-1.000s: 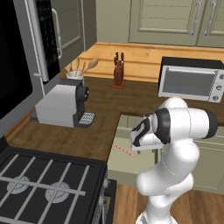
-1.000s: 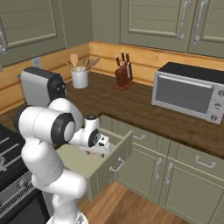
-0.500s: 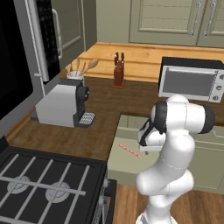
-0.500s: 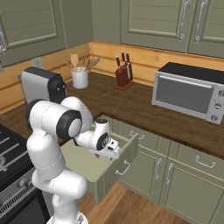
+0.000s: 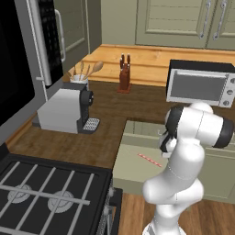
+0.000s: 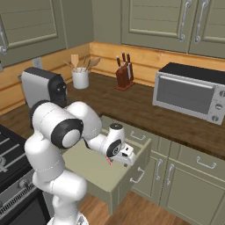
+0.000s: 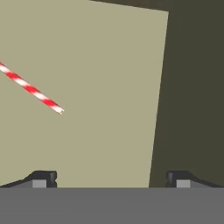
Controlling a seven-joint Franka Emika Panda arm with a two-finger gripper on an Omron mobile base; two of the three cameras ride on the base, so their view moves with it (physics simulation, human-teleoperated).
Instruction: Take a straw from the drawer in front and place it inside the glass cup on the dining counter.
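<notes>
The gripper (image 7: 111,179) is held wide open and empty above the pulled-out drawer (image 7: 109,65), whose floor is occupied by the straw (image 7: 30,89) at 10 o'clock.

arm (image 6: 66,145): glossy white rounded links | joints: dark grey bands | pincer (image 7: 111,178): small dark tips
</notes>
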